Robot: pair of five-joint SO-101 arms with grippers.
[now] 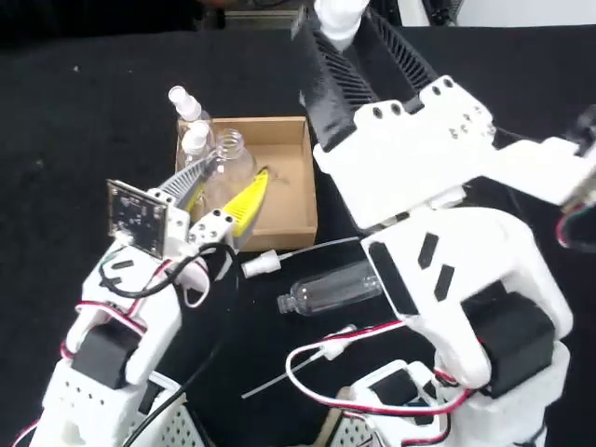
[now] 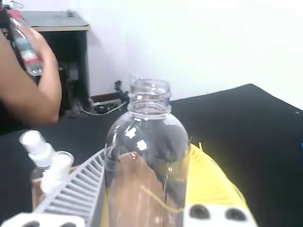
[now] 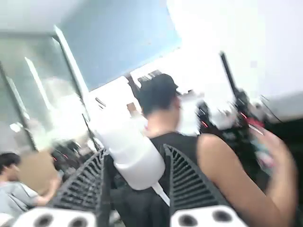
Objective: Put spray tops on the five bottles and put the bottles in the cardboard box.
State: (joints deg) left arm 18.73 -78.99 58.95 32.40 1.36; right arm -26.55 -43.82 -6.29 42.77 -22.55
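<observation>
My left gripper is shut on a clear open-necked bottle, held upright over the cardboard box between a grey and a yellow finger. The left wrist view shows the same bottle, with no top on it. Two bottles fitted with white spray tops stand at the box's far left corner. My right gripper is raised high at the back, black fingers shut on a white spray top. Another clear bottle lies on its side on the black table near the box.
A loose spray top with its tube lies beside the lying bottle. A second one rests near the right arm's base, among red and white cables. The right arm's white body rises over the table's right half.
</observation>
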